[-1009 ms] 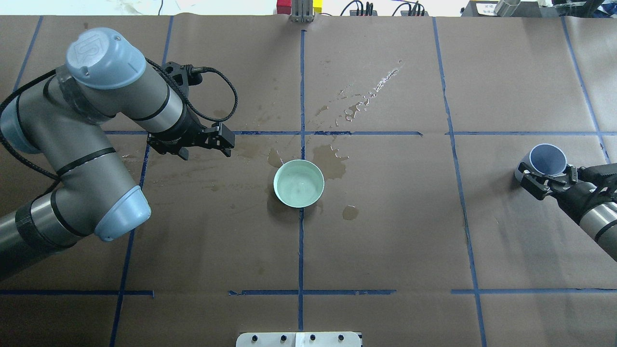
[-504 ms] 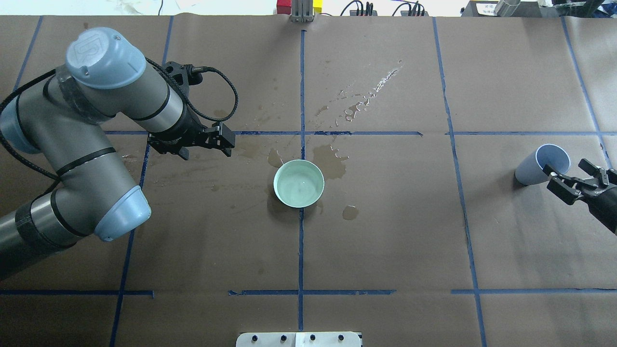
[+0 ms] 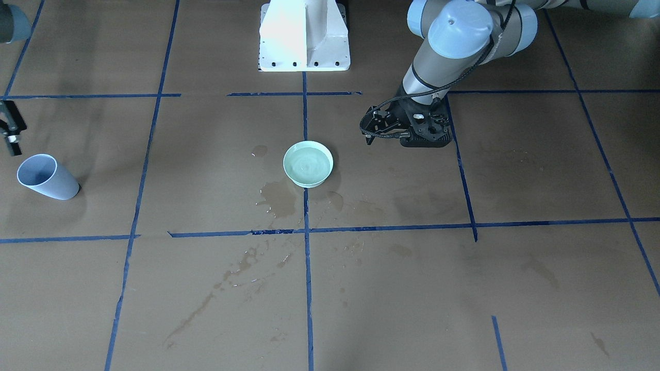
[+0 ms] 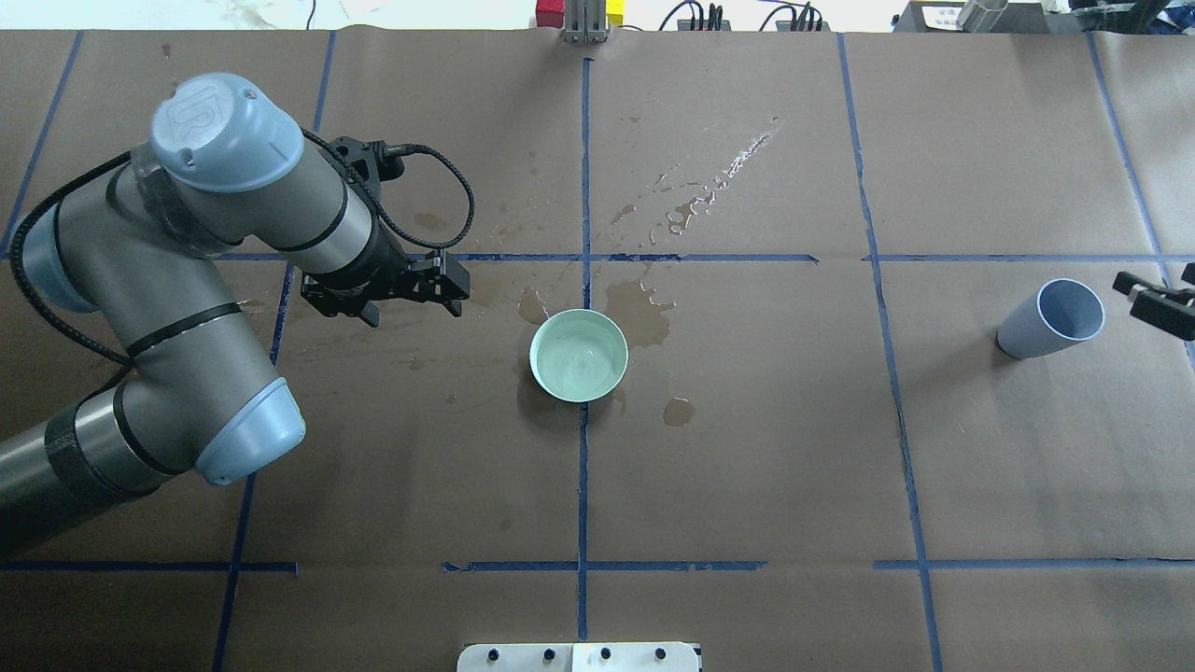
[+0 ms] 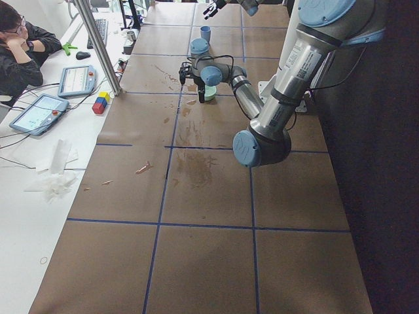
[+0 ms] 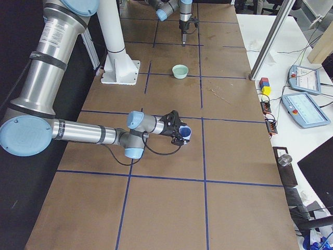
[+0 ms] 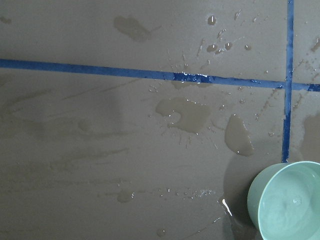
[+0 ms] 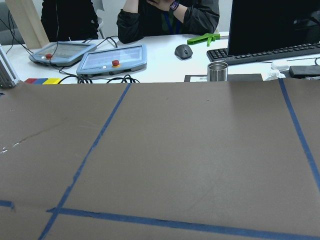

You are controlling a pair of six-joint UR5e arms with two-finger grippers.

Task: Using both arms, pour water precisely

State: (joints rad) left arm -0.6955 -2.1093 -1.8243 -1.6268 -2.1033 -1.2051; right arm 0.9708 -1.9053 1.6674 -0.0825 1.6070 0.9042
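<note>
Holding water (image 4: 579,355), green bowl (image 3: 308,181) sits mid-table on the centre tape line. Far to its right, blue cup (image 4: 1038,329) stands alone. Right gripper (image 4: 1162,297): just right of cup, not touching, fingers spread, empty. Left gripper (image 4: 456,287): left of bowl, slightly farther, fingers spread, empty. Wet stains (image 4: 639,313) lie just beyond bowl.
</note>
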